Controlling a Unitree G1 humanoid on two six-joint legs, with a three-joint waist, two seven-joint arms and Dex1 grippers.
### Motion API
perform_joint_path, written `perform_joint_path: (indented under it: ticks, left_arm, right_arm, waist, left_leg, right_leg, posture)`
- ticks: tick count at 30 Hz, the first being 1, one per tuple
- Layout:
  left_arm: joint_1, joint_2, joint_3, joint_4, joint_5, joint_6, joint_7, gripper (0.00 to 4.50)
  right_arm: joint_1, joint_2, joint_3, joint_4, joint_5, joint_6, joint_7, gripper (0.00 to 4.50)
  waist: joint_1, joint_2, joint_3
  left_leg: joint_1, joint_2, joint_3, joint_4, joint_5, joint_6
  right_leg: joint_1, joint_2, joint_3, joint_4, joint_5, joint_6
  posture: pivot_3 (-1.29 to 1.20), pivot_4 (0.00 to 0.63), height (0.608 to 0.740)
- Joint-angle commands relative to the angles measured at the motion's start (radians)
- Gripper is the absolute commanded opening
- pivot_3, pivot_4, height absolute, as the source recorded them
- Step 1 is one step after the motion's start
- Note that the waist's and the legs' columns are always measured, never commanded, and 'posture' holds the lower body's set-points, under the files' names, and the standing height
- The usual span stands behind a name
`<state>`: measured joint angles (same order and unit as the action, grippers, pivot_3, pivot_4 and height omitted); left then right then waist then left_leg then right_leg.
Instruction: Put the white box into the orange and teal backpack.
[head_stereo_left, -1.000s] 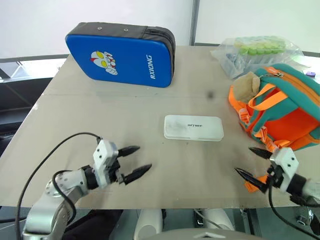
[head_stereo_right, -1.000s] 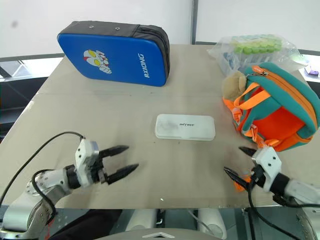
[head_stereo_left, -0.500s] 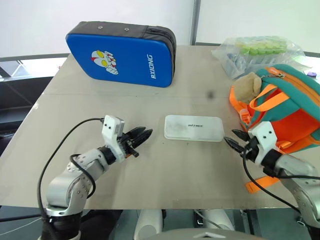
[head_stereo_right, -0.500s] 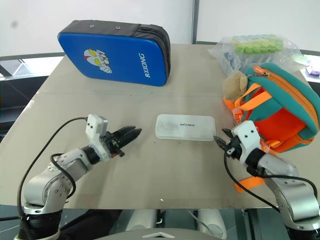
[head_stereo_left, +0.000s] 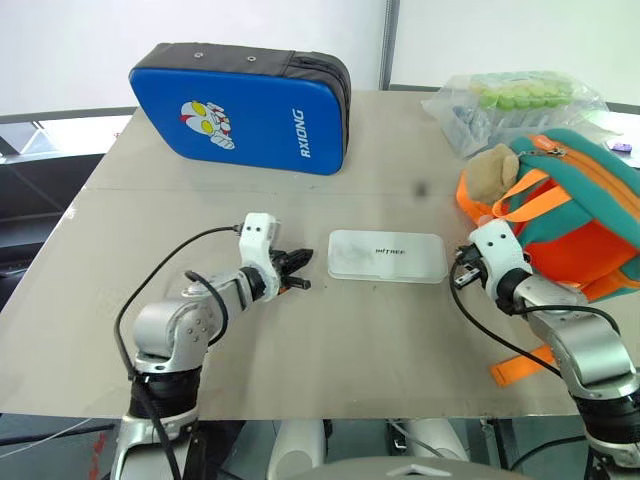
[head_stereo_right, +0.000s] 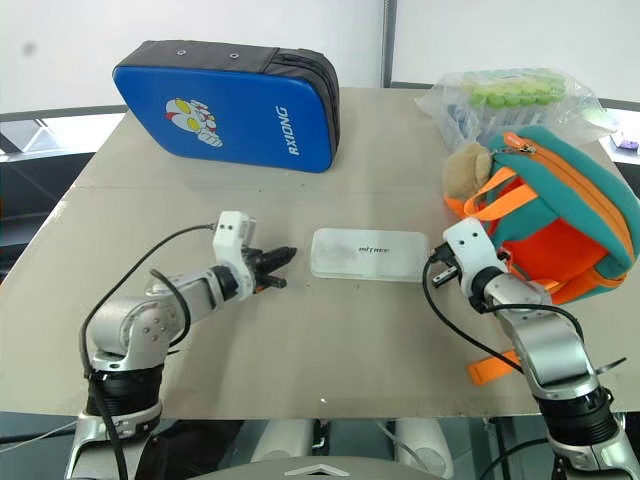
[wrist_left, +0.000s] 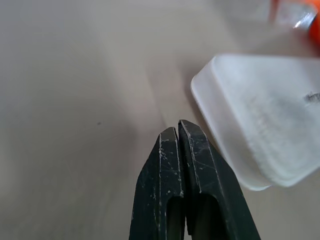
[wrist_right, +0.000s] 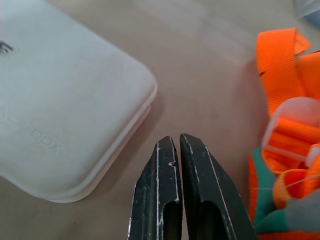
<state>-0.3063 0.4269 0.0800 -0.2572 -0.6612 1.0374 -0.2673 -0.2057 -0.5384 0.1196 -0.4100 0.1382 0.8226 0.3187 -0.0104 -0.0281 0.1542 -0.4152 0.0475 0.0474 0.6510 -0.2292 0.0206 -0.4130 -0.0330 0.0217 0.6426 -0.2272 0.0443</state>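
Centre-frame on the tan tabletop (head_stereo_left: 350, 340), closed left gripper (head_stereo_left: 303, 270) and closed right gripper (head_stereo_left: 456, 279) are flanking the flat white plastic box (head_stereo_left: 387, 256); reopening should precede gripping.

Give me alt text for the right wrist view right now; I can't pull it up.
The right gripper has its two black jaws shut, empty, above the tan table, near a rounded corner of the flat white plastic box. Orange straps and teal trim of the soft orange and teal backpack lie on the jaws' other side.
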Motion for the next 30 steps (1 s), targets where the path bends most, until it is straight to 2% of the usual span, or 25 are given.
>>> perform_joint_path:
  ticks: [1,5,9,15,21,23,25,28,30]
  left_arm:
    - [-0.010,0.013,-0.086,-0.005,0.046,-0.044,-0.069,0.04]
    - [0.024,0.022,-0.116,-0.046,0.051,-0.050,-0.115,0.04]
    - [0.102,0.054,-0.089,-0.126,0.046,-0.038,-0.128,0.04]
    - [0.284,0.105,-0.015,-0.286,0.023,0.006,-0.121,0.04]
    - [0.357,0.132,0.067,-0.274,0.015,-0.011,-0.138,0.04]
    - [0.365,0.145,0.118,-0.258,-0.040,0.030,-0.166,0.55]
    - [0.392,0.186,0.150,-0.235,-0.024,0.005,-0.191,1.22]
    - [0.404,0.226,0.239,-0.117,0.022,-0.086,-0.203,2.59]
    - [0.357,0.223,0.316,-0.035,-0.024,-0.089,-0.201,3.50]
  right_arm:
    - [-0.024,0.005,0.064,0.032,-0.006,-0.051,0.068,0.02]
    - [-0.009,-0.009,0.121,0.018,0.041,-0.128,0.220,0.02]
    - [0.008,0.023,0.107,-0.059,0.118,-0.098,0.282,0.02]
    - [0.052,0.021,0.109,-0.120,0.137,-0.082,0.291,0.02]
    - [0.048,0.004,0.107,-0.061,0.077,-0.131,0.261,0.02]
    - [0.049,0.005,0.108,-0.050,0.071,-0.142,0.260,0.00]
    - [0.050,0.008,0.108,-0.046,0.068,-0.146,0.262,0.00]
    - [0.054,0.013,0.104,-0.046,0.069,-0.142,0.262,0.00]
    - [0.058,0.018,0.099,-0.047,0.076,-0.134,0.260,0.00]
  waist:
    - [-0.001,0.000,0.000]
    - [-0.004,0.000,0.000]
    - [-0.007,0.000,0.000]
    - [-0.005,0.000,0.000]
    - [-0.001,-0.001,-0.002]
    - [-0.004,-0.001,-0.002]
    - [-0.008,-0.001,-0.002]
    - [-0.009,0.000,-0.002]
    - [-0.007,0.001,-0.002]
  left_leg:
    - [0.000,0.000,0.000,0.000,0.000,0.000]
    - [0.000,0.000,0.000,0.000,0.000,0.000]
    - [0.001,0.001,-0.001,-0.001,0.000,0.000]
    - [0.001,0.003,-0.004,-0.001,0.000,0.000]
    - [0.002,0.001,-0.002,0.000,0.000,0.000]
    - [0.002,0.002,-0.002,0.000,0.000,0.000]
    - [0.002,0.002,-0.002,0.000,0.000,0.000]
    - [0.004,0.004,-0.002,-0.002,0.000,0.000]
    - [0.005,0.006,-0.001,-0.002,0.000,0.000]
  right_leg:
    - [0.000,0.000,0.000,0.000,0.000,0.000]
    - [0.000,0.000,0.000,0.000,0.000,0.000]
    - [0.000,0.001,0.000,0.000,0.000,0.000]
    - [0.000,0.000,0.001,0.000,0.000,0.000]
    - [0.001,-0.001,0.001,0.000,-0.002,-0.004]
    - [0.000,-0.001,0.001,0.000,-0.002,-0.004]
    - [0.000,0.000,0.001,0.001,-0.002,-0.004]
    - [0.000,0.001,0.001,0.001,-0.002,-0.004]
    - [0.000,0.003,0.001,0.001,-0.002,-0.005]
  posture:
    - [0.00,0.150,0.740]
    - [0.00,0.150,0.740]
    - [0.00,0.150,0.740]
    - [0.00,0.150,0.740]
    - [0.00,0.150,0.740]
    - [0.00,0.150,0.740]
    - [0.00,0.150,0.740]
    - [0.00,0.150,0.740]
    - [0.00,0.150,0.740]
